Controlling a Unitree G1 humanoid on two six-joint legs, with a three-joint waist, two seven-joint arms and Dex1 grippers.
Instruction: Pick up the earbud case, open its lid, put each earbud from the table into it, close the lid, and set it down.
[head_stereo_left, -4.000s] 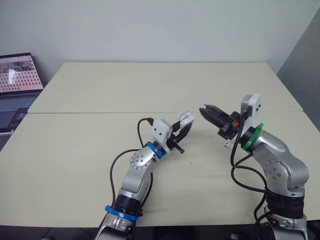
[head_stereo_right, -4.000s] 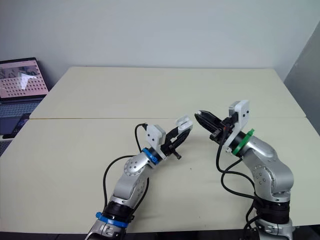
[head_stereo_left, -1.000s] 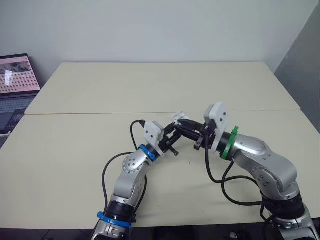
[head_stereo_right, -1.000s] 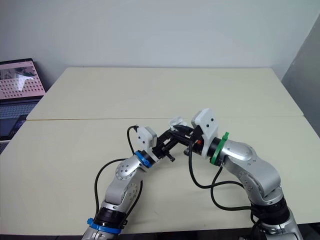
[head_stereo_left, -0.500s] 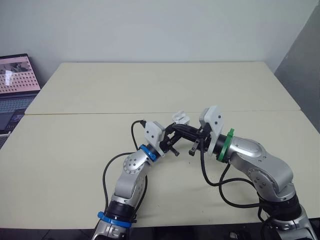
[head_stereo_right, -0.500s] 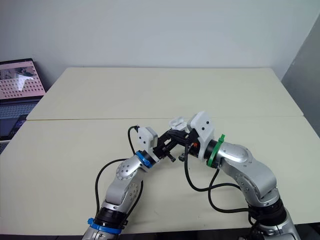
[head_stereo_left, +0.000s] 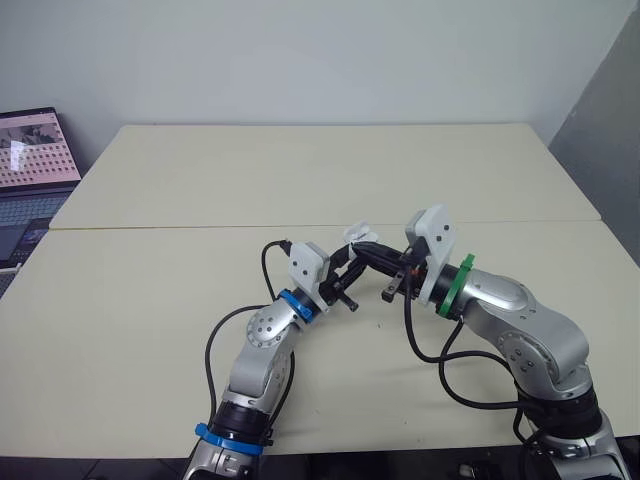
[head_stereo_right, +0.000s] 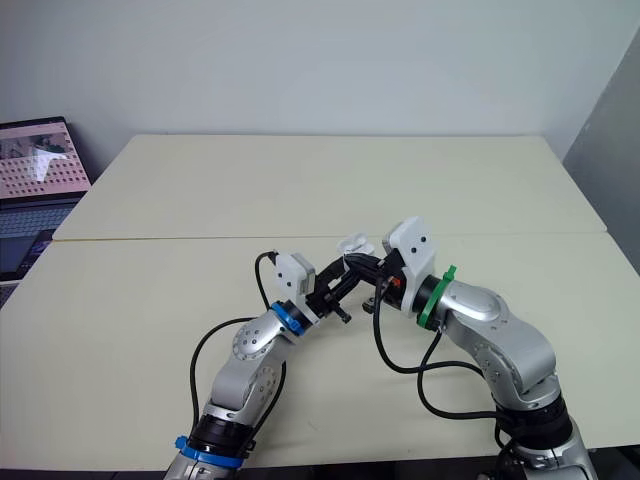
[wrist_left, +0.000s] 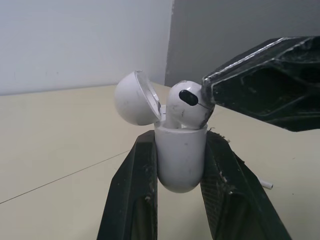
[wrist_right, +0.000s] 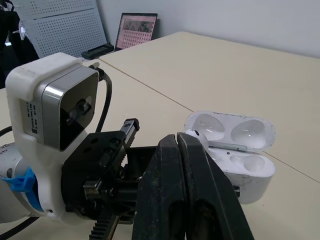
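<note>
- Right gripper (wrist_right: 181, 142) has crossed from the right of the head-view frame, four seconds back, to frame centre, meeting the left gripper (head_stereo_left: 352, 262).
- Left gripper: black fingers clamped on the sides of the white rounded plastic earbud case (wrist_left: 180, 165), held above the beige table (head_stereo_left: 180, 290); hinged lid (wrist_left: 136, 98) swung open.
- Right gripper: fingers closed together, tips against a white earbud (wrist_left: 184, 102), stem in the case mouth, head above the rim.
</note>
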